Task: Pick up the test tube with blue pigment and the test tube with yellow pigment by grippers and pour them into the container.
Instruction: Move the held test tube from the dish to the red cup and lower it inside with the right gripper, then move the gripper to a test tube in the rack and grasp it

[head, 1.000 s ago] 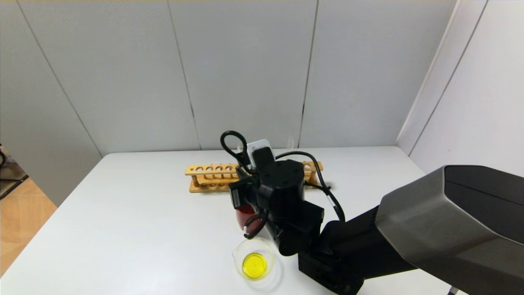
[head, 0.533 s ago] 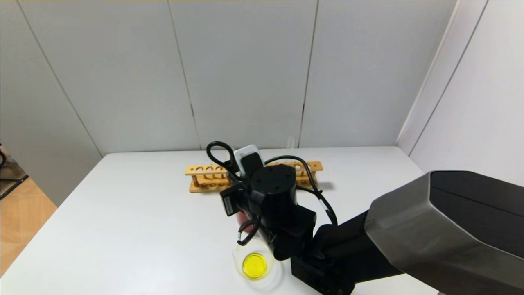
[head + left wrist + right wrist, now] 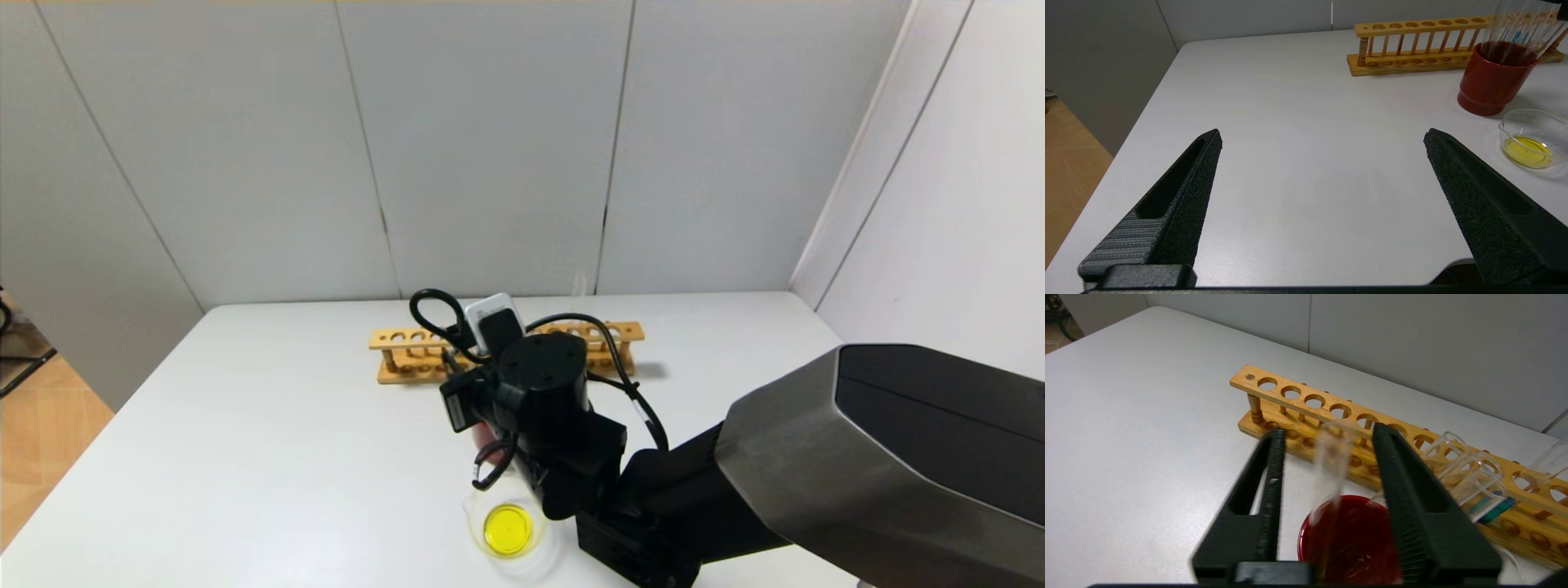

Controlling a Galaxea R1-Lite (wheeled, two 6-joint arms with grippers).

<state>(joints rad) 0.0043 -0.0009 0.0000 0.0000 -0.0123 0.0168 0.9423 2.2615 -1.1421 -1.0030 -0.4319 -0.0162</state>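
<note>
The right gripper [image 3: 1327, 437] is above the red cup [image 3: 1349, 539], its fingers [image 3: 1396, 486] spread apart on either side of a clear tube [image 3: 1331, 465] that stands in the cup; contact with the tube cannot be confirmed. The blue tube [image 3: 1488, 506] stands in the wooden rack [image 3: 1298, 398] behind the cup. The container [image 3: 506, 527] sits on the table [image 3: 269, 457] just in front of the cup and holds yellow liquid. No yellow tube can be identified. The left gripper [image 3: 1323, 139] is parked low over the table, well apart from the cup, fingers [image 3: 1180, 196] wide apart and holding nothing.
</note>
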